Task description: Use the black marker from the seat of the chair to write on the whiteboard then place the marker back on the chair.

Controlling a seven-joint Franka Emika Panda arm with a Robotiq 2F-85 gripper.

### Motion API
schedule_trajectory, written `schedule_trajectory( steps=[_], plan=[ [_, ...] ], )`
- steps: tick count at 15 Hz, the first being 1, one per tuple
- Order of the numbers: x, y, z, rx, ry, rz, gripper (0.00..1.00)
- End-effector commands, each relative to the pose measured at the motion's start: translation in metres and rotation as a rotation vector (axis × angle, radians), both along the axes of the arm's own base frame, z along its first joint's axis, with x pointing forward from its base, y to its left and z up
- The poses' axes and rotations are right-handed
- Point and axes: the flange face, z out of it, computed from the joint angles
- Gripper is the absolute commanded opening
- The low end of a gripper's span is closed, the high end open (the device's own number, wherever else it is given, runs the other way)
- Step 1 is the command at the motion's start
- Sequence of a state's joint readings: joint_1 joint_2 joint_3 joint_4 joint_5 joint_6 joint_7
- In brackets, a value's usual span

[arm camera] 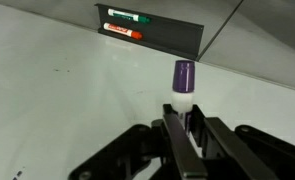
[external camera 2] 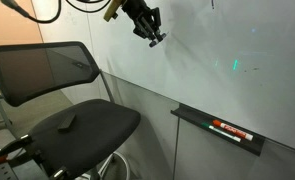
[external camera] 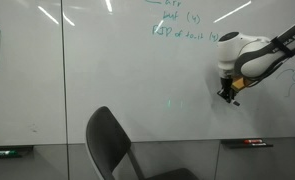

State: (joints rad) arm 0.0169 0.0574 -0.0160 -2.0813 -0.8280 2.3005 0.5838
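Observation:
My gripper (arm camera: 178, 118) is shut on a marker (arm camera: 183, 80) with a white body and a purple end that points away from the whiteboard (arm camera: 57, 90). I cannot tell whether the tip touches the board. In both exterior views the gripper (external camera: 228, 96) (external camera 2: 155, 38) is held close to the whiteboard (external camera: 107, 60) (external camera 2: 237, 50), well above the black chair (external camera: 112, 145). The chair seat (external camera 2: 102, 128) carries a small dark object (external camera 2: 67, 120).
Green writing (external camera: 182, 30) is on the board above the gripper. A marker tray (external camera 2: 202, 118) (arm camera: 177, 38) fixed under the board holds a red marker (arm camera: 123, 31) and a green marker (arm camera: 127, 16). The chair's backrest (external camera 2: 42, 70) stands beside the board.

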Motion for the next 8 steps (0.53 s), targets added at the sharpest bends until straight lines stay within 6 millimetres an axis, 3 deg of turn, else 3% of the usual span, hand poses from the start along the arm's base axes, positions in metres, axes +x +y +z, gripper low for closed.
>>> schedule_trajectory(
  steps=[1,8],
  plan=[
    [0.022,-0.001,0.005,-0.046,-0.048,-0.005,0.11],
    [0.011,-0.004,0.011,-0.073,-0.004,-0.057,0.11]
  ],
)
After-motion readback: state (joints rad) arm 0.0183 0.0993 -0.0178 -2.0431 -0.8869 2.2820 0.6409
